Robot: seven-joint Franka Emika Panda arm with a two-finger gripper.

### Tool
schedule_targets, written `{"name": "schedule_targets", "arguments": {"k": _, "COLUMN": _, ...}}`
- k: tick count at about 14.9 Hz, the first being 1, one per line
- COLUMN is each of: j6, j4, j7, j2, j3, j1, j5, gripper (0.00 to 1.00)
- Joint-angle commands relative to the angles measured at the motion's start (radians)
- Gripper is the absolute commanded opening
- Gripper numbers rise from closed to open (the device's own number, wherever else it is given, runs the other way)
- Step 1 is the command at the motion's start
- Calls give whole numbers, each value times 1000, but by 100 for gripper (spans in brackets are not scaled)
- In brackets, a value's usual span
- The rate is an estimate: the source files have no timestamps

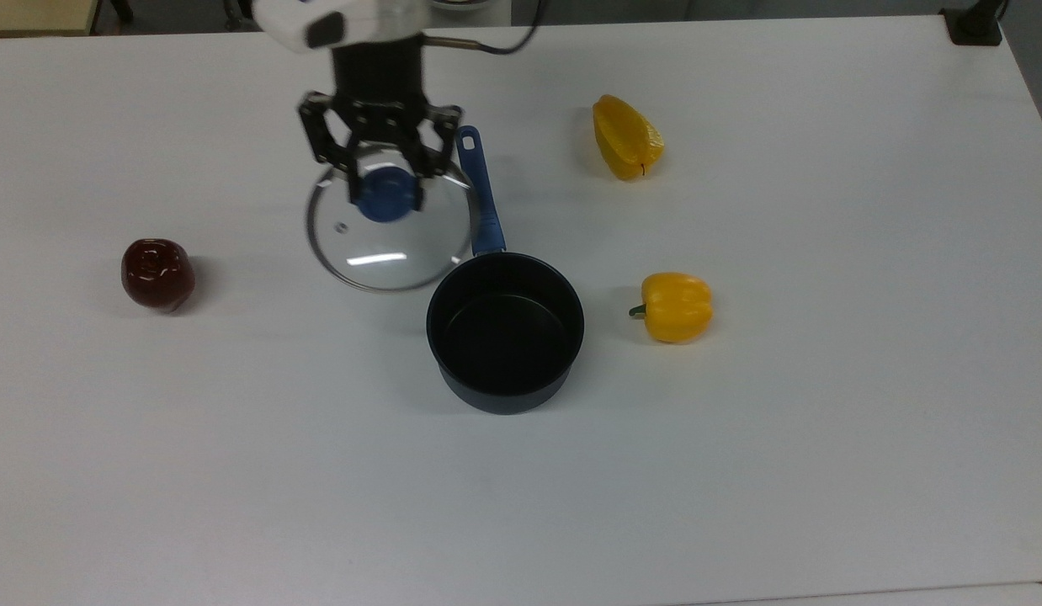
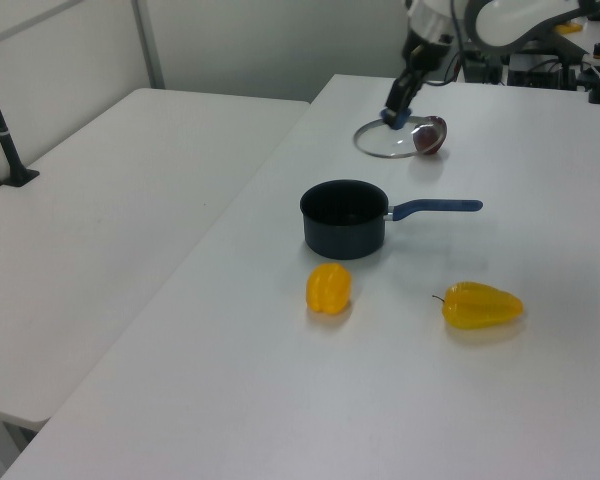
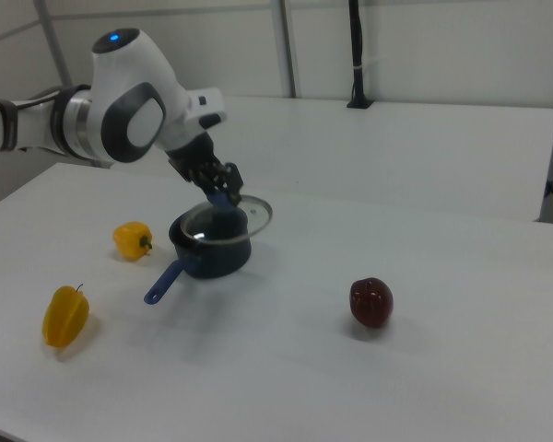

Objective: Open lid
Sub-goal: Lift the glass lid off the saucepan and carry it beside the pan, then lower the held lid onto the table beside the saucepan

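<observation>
Lid is off the saucepan, hanging from the tool, which is clamped on the blue knob; gripping the knob keeps the glass roughly level. In the top view it sits up-left of the pan, overlapping the pan's handle, between pan and red apple. Pan mouth fully exposed, so opening looks done. Bare surface in the top view's lower left offers set-down room; both yellow peppers well apart.
</observation>
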Motion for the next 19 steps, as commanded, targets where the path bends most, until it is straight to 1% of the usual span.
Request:
{"name": "schedule_targets", "arguments": {"k": 1, "j6": 25, "j4": -164, "j7": -6, "j2": -67, "j3": 0, "j1": -70, "j5": -6, "gripper": 35}}
{"name": "schedule_targets", "arguments": {"k": 3, "j6": 105, "j4": -235, "j7": -10, "j2": -52, "j3": -3, "j1": -88, "j5": -6, "gripper": 35}}
{"name": "schedule_targets", "arguments": {"k": 4, "j6": 215, "j4": -291, "j7": -12, "j2": -46, "j3": -3, "j1": -105, "j5": -6, "gripper": 35}}
{"name": "schedule_targets", "arguments": {"k": 5, "j6": 271, "j4": -311, "j7": -12, "j2": -31, "j3": -3, "j1": -111, "j5": -6, "gripper": 35}}
{"name": "schedule_targets", "arguments": {"k": 10, "j6": 469, "j4": -312, "j7": -12, "j2": 86, "j3": -3, "j1": -110, "j5": -6, "gripper": 35}}
{"name": "schedule_targets", "arguments": {"k": 14, "j6": 520, "j4": -286, "j7": -12, "j2": 158, "j3": -3, "j1": -102, "j5": -6, "gripper": 36}}
{"name": "schedule_targets", "arguments": {"k": 15, "j6": 520, "j4": -284, "j7": -12, "j2": 160, "j3": -3, "j1": -104, "j5": -6, "gripper": 36}}
{"name": "schedule_targets", "arguments": {"k": 16, "j6": 520, "j4": -284, "j7": -10, "j2": 158, "j3": -1, "j1": -105, "j5": -6, "gripper": 42}}
{"name": "schedule_targets", "arguments": {"k": 17, "j6": 517, "j4": -284, "j7": -10, "j2": 158, "j3": -3, "j1": -102, "j5": -6, "gripper": 55}}
{"name": "schedule_targets", "arguments": {"k": 18, "j6": 511, "j4": -284, "j7": -4, "j2": 157, "j3": -3, "j1": -101, "j5": -6, "gripper": 88}}
{"name": "schedule_targets", "arguments": {"k": 19, "j6": 505, "j4": -284, "j7": -1, "j2": 148, "j3": -3, "j1": -96, "j5": -6, "gripper": 100}}
